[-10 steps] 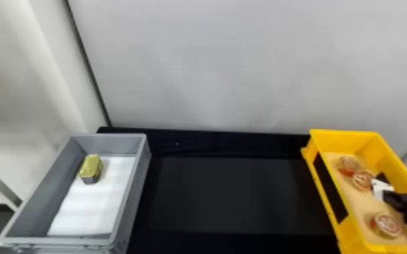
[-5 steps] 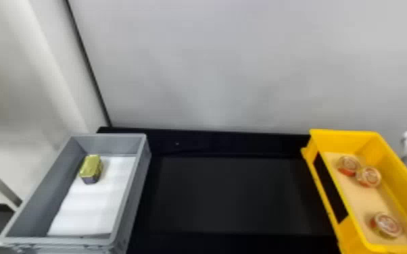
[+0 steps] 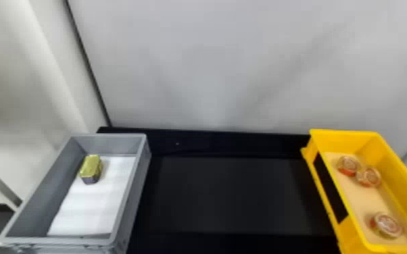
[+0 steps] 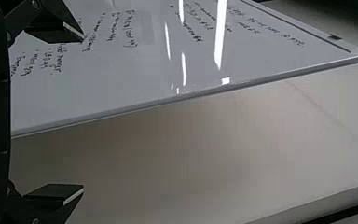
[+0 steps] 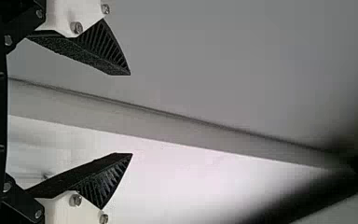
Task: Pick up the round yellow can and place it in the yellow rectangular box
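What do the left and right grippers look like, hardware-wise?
Left gripper: all-black linkages, blunt wedge fingers with a pale edge strip, small metal screws. Right gripper: black ribbed, pointed fingers on white brackets with silver bolts.

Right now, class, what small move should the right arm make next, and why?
Probably ease the right gripper towards a resting pose: its jaws stand open with nothing between them, three round cans lie in the yellow box, and the tin in the grey box is blocky, not round.
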